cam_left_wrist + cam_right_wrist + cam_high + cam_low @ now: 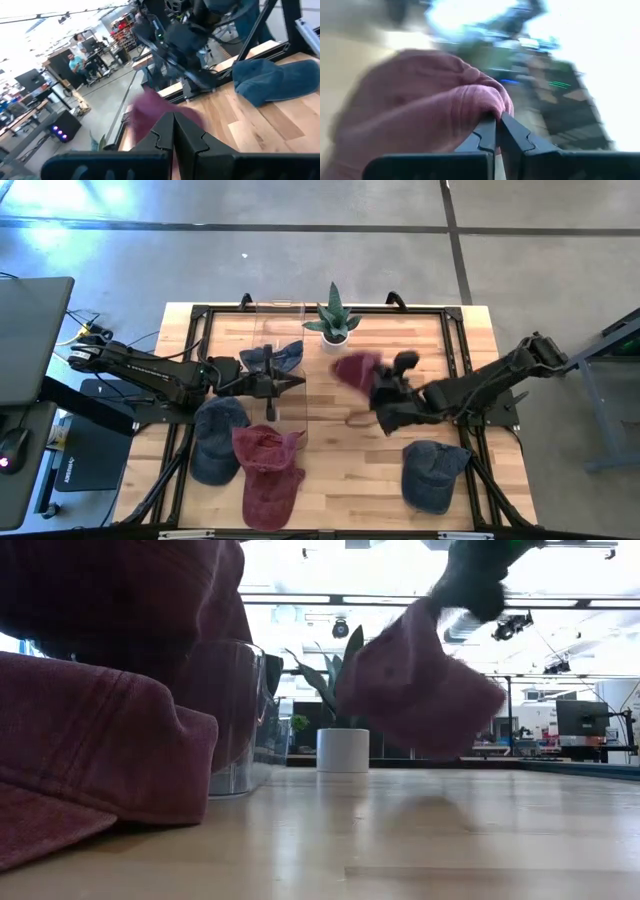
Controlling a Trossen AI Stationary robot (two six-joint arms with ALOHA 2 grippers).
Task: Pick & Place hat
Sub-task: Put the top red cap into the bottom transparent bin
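My right gripper (378, 392) is shut on a maroon hat (355, 370) above the table's middle. In the low view that hat (420, 680) hangs in the air, clear of the wood. My left gripper (272, 385) is shut with nothing between its fingers (174, 131); it sits beside a clear plastic box (285, 370). A blue hat (272, 358) lies at that box. Another blue hat (215, 435) and a second maroon hat (268, 470) lie flat near the table's near-left edge. A third blue hat (435, 475) lies near-right. My right gripper pinches a bunched fold of the maroon hat's cloth (492, 107) between its two fingers; which part of the hat this is, I cannot tell. The hat is lifted clear and hangs below the gripper (470, 580), slack.
A potted plant (335, 320) in a white pot (343, 750) stands at the table's far edge. The clear box (235, 710) stands upright left of the middle. Black frame rails (455, 350) run along the table's sides. A laptop (30, 340) sits off the left edge. People (77, 62) show in the room beyond.
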